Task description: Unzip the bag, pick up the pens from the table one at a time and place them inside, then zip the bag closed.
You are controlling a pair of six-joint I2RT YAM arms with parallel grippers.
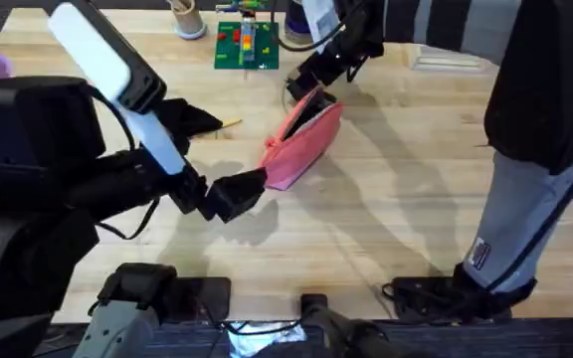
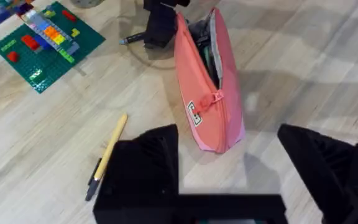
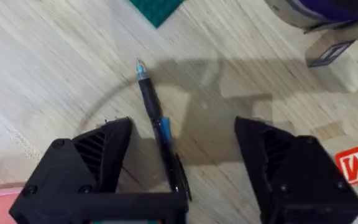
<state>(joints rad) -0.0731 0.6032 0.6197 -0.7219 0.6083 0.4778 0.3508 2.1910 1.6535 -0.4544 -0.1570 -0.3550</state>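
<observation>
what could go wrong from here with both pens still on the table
The right end effector is open over the black pen, which lies nearer one finger; closing now might push or roll it rather than pinch it. The open pink bag sits close by, so a lifted pen could snag its edge. The left end effector is open near the bag's end, with the tan pen beside it; a careless move might knock it.

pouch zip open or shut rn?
Open, at least partly. In the left wrist view the pink pouch gapes at its far end, dark lining showing; the zip pull sits partway along.
</observation>
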